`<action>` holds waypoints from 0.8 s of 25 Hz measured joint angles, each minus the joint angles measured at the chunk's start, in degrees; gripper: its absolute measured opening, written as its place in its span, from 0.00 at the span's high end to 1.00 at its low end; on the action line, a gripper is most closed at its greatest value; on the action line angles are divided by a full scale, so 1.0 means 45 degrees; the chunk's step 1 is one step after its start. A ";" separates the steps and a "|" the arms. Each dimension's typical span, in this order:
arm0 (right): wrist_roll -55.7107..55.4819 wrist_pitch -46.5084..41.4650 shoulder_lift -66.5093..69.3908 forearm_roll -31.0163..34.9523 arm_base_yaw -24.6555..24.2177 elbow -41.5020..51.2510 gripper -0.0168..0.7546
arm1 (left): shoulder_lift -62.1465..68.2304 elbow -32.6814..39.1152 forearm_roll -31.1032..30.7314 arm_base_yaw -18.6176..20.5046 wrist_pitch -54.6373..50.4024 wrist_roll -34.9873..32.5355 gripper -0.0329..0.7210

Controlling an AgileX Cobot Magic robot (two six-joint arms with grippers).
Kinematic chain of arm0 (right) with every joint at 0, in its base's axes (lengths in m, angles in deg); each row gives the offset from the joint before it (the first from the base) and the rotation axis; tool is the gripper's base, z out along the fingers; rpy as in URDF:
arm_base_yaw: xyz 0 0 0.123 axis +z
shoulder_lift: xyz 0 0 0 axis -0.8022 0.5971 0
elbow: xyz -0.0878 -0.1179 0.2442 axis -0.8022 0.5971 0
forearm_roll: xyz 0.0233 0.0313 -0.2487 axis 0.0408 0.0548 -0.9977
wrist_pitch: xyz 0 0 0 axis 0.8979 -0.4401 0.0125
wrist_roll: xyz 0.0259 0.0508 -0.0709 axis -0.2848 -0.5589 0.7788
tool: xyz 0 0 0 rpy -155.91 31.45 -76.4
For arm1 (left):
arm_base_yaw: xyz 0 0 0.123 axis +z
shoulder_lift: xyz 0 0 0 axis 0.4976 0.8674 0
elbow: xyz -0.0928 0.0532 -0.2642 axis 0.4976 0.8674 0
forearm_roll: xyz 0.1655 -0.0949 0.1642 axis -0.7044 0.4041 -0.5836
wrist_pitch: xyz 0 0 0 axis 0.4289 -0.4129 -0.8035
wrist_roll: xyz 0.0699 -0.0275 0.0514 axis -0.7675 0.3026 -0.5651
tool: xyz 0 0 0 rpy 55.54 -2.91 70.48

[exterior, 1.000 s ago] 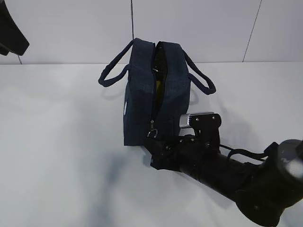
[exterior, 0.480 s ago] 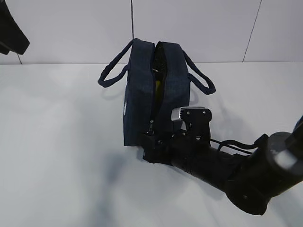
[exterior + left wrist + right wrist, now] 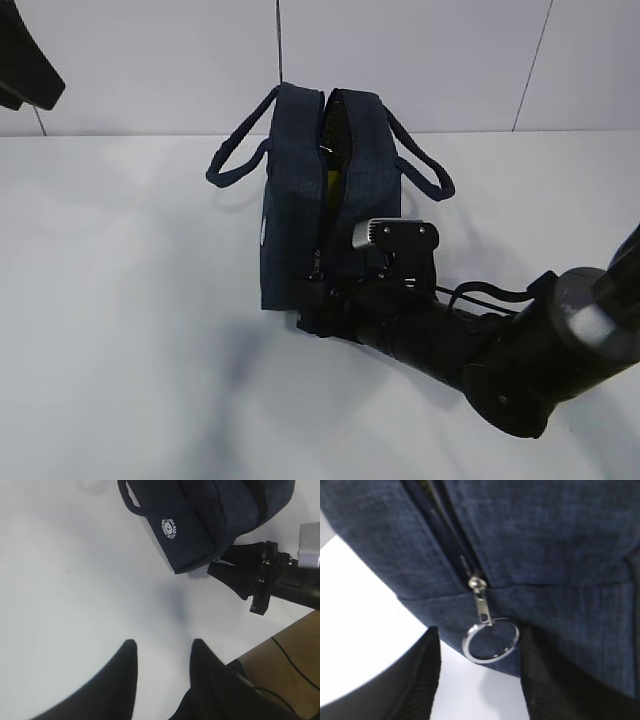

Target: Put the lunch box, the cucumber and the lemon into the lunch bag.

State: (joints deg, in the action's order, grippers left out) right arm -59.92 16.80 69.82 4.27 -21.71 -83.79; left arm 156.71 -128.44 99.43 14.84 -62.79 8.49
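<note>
The navy lunch bag [image 3: 295, 215] stands upright on the white table, its top zipper parted. A sliver of yellow, the lemon [image 3: 336, 183], shows inside the slit. The lunch box and the cucumber are hidden. My right gripper [image 3: 308, 300] is low at the bag's near end, and it stands open. In the right wrist view its fingers flank the metal ring pull [image 3: 491, 641] without pinching it, right gripper [image 3: 480, 632] close against the lunch bag [image 3: 545, 540]. My left gripper [image 3: 164, 642] hovers open and empty over bare table, left of the lunch bag [image 3: 200, 525].
The bag's two loop handles [image 3: 235, 160] hang out to either side. The table's edge with brown floor [image 3: 295, 650] and a cable beyond it lies near the right arm [image 3: 280, 575]. A pale wall stands behind the table.
My right gripper has moved left and closer to the bag's near end, bringing its fingers around the ring pull. The bag and the left gripper have not moved.
</note>
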 joint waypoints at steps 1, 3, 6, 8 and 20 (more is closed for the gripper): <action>0.0000 -0.0063 0.0000 0.0027 0.0000 0.0000 0.51 | 0.0000 0.0000 0.0000 0.0000 0.0000 0.0000 0.64; 0.0000 -0.0120 0.0000 0.0087 0.0000 0.0000 0.58 | 0.0000 0.0000 0.0000 0.0000 0.0030 0.0000 0.64; 0.0000 -0.0141 0.0000 0.0107 0.0000 0.0000 0.66 | 0.0000 0.0000 0.0000 0.0000 0.0030 0.0000 0.64; 0.0000 -0.0141 0.0000 0.0107 0.0000 0.0000 0.67 | 0.0000 0.0000 0.0000 0.0000 0.0030 0.0000 0.64; -0.0134 -0.0141 0.0000 0.0084 0.0000 0.0000 0.64 | 0.0000 0.0000 0.0000 0.0000 0.0098 0.0000 0.64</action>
State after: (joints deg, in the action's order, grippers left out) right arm -60.52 16.17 69.82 4.65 -21.71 -83.79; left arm 156.71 -128.44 99.43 14.84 -62.35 8.49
